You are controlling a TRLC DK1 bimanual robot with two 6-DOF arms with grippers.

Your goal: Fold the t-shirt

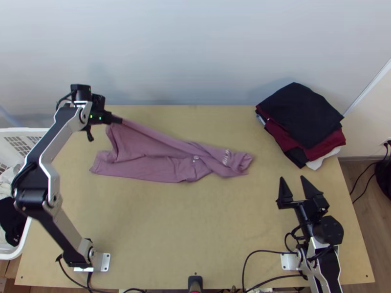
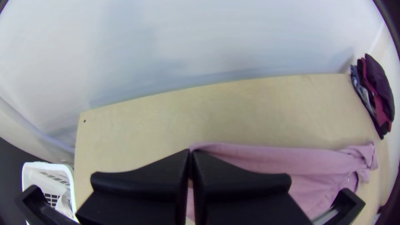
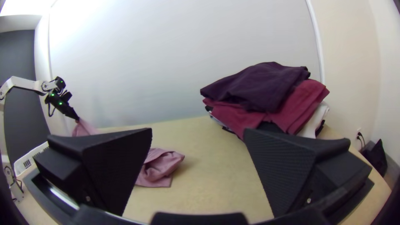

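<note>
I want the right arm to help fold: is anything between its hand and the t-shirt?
Nothing visible: only tabletop separates the right hand from the t-shirt. The clothes stack lies farther back, off that path.

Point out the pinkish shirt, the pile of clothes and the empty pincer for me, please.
Pinkish shirt [image 1: 141, 166]: top view, on the cloth's lower middle, lying on the table.
Pile of clothes [image 3: 260, 87]: right wrist view, on its dark top garment.
Right pincer [image 1: 292, 177]: top view, midway between its parted fingertips.
</note>
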